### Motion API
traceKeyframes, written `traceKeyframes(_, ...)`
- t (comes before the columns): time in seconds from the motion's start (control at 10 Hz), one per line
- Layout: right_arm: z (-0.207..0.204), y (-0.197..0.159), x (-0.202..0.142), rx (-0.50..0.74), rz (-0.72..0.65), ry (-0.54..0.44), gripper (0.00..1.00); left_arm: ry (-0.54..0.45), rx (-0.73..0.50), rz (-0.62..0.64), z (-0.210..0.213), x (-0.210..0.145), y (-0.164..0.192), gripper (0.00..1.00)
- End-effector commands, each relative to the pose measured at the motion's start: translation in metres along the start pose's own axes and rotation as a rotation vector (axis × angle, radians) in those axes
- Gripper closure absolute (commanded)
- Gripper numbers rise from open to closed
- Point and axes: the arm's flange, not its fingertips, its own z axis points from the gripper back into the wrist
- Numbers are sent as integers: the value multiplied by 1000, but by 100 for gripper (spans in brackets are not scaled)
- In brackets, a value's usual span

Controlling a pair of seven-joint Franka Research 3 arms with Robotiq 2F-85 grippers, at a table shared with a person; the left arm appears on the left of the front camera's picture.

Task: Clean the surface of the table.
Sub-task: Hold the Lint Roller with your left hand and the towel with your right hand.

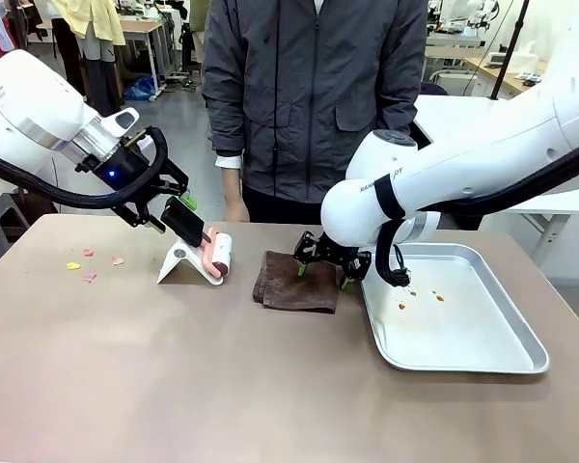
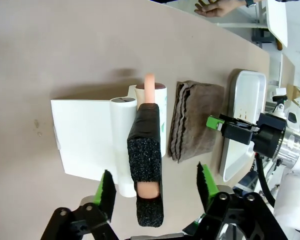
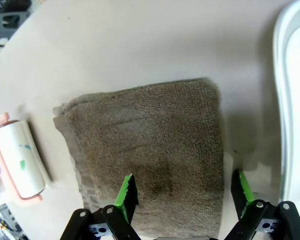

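Currently the left hand [image 2: 156, 185] is held open around the handle of a lint roller [image 2: 145, 145], and the right hand [image 3: 184, 189] is spread open over a brown cloth [image 3: 150, 130] laid on the table [image 1: 222, 386] beside a metal tray [image 1: 463, 328]

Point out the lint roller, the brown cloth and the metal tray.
lint roller [image 1: 220, 254]: front view, its white roll.
brown cloth [image 1: 289, 287]: front view, middle of the top.
metal tray [image 1: 463, 333]: front view, bare floor.

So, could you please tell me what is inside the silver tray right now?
A few small orange-brown scraps lie inside the tray near its left side; the rest looks bare. The right arm's wrist hides the far left corner, so that spot is unknown.
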Motion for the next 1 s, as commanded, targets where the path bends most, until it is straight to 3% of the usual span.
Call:
traceKeyframes(0.0,-3,11,1,-28,-8,15,59,-27,46,21,-2,0,-7,70)
traceKeyframes(0.1,-4,12,0,-30,6,12,100,-42,39,23,-2,-1,-6,100)
traceKeyframes(0.2,-5,12,0,-24,8,20,65,-47,31,24,-1,-1,-6,100)
traceKeyframes(0.3,-5,12,0,-27,5,20,100,-49,26,21,0,-1,-5,100)
traceKeyframes(0.4,-5,13,0,-21,9,24,100,-51,23,21,1,-1,-4,96)
traceKeyframes(0.5,-5,14,0,-22,8,25,100,-51,17,24,1,0,-3,100)
traceKeyframes(0.9,-8,10,1,-14,-9,39,100,-50,0,19,3,-1,-2,100)
